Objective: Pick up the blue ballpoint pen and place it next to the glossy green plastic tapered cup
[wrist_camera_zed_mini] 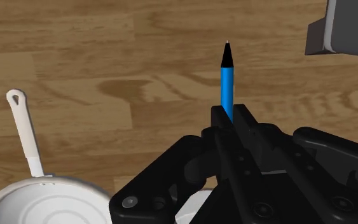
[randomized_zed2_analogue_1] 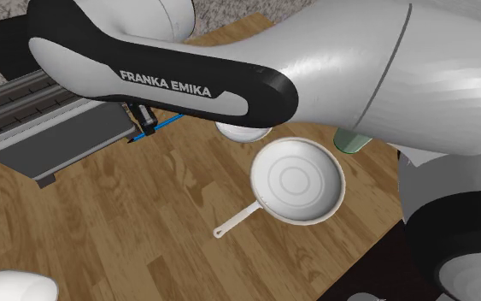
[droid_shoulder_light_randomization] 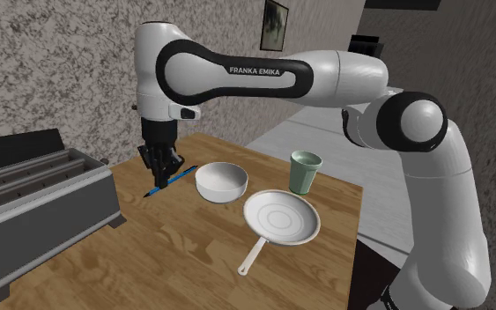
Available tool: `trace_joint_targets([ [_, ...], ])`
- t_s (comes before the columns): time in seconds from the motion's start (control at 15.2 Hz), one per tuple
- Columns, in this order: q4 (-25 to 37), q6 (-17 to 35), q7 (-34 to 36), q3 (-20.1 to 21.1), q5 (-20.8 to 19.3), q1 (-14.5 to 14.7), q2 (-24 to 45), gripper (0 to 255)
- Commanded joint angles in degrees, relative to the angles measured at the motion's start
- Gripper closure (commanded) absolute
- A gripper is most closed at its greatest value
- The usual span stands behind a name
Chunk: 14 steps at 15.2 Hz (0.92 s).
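The blue pen (droid_shoulder_light_randomization: 172, 180) with a black tip is clasped between the black fingers of my gripper (droid_shoulder_light_randomization: 163, 167), lifted a little above the wooden table (droid_shoulder_light_randomization: 149, 255). In the wrist view the pen (wrist_camera_zed_mini: 227, 84) sticks out forward from between the shut fingers (wrist_camera_zed_mini: 220, 119). In the second exterior view the pen (randomized_zed2_analogue_1: 168, 121) peeks out under the arm beside the gripper (randomized_zed2_analogue_1: 143, 120). The pale green tapered cup (droid_shoulder_light_randomization: 304, 171) stands upright near the table's far right edge, well to the shoulder view's right of the gripper; the arm hides most of the cup (randomized_zed2_analogue_1: 352, 142) in the second exterior view.
A white bowl (droid_shoulder_light_randomization: 220, 181) sits between gripper and cup. A white frying pan (droid_shoulder_light_randomization: 279, 217) lies in front of the cup, handle toward the camera. A grey toaster (droid_shoulder_light_randomization: 34, 198) stands at the shoulder view's left. The table edge runs just past the cup.
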Motion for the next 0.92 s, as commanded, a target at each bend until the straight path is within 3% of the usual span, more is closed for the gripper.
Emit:
trace_joint_targets([
  [0.0, 2.4, -2.0, 0.0, -0.1, -0.2, 0.7, 0.4, 255],
  [0.4, 9.3, -7.2, 0.0, -0.4, -1.0, 3.1, 1.7, 255],
  [0.59, -4.7, -2.1, -2.8, 2.0, 4.6, -6.2, -7.7, 255],
  [0.86, -18.4, 2.1, -9.4, 3.5, 13.1, -16.2, -19.8, 255],
])
